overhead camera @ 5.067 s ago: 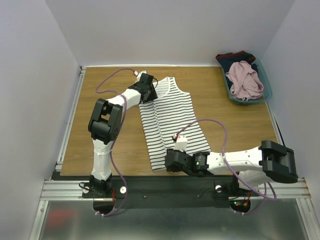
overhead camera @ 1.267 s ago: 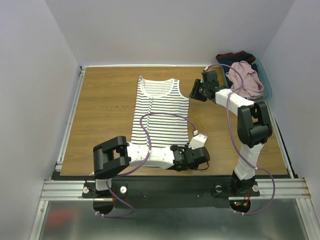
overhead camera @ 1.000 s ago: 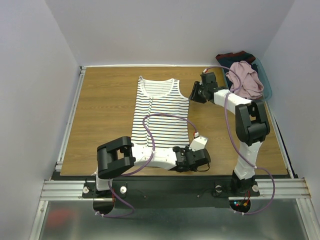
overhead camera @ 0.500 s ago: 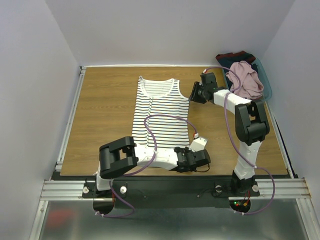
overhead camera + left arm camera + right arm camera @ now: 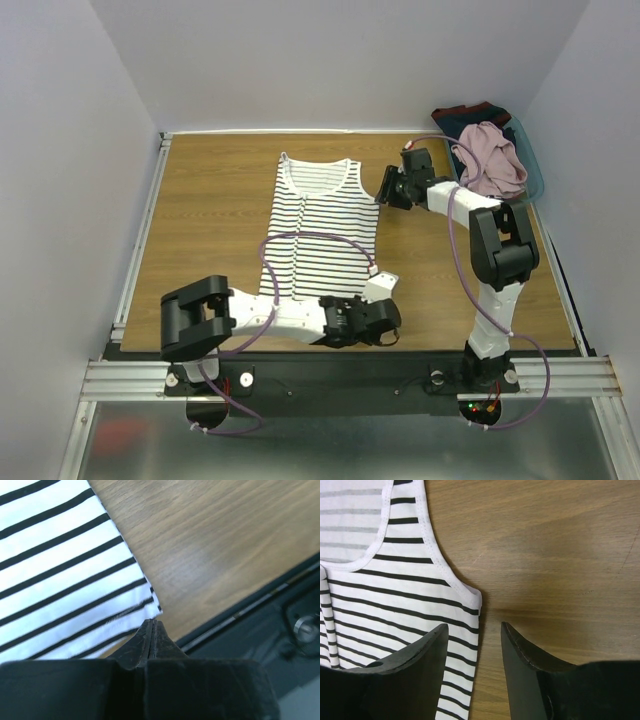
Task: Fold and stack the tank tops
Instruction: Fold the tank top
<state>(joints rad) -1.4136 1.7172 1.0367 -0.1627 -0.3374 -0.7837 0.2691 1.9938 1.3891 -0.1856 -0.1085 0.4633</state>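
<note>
The striped tank top (image 5: 320, 215) lies flat on the wooden table, neckline to the far side. My left gripper (image 5: 388, 318) is low at its near right hem corner. In the left wrist view the left gripper (image 5: 151, 622) is shut, its tips nipping the hem edge of the striped tank top (image 5: 60, 565). My right gripper (image 5: 384, 188) is at the top's right armhole. In its wrist view the right gripper (image 5: 474, 625) is open, straddling the side edge of the striped tank top (image 5: 395, 600) just below the armhole corner. The pink tank top (image 5: 490, 160) lies bunched in a bin.
The teal bin (image 5: 535, 182) stands at the far right corner, with dark clothing (image 5: 470, 112) behind the pink top. A black and metal rail (image 5: 280, 605) runs along the table's near edge, close to my left gripper. Bare wood (image 5: 210, 210) lies left of the striped top.
My left gripper has closed at the hem corner, and that arm's elbow has swung left. The right gripper's jaws have opened a little wider at the armhole.
</note>
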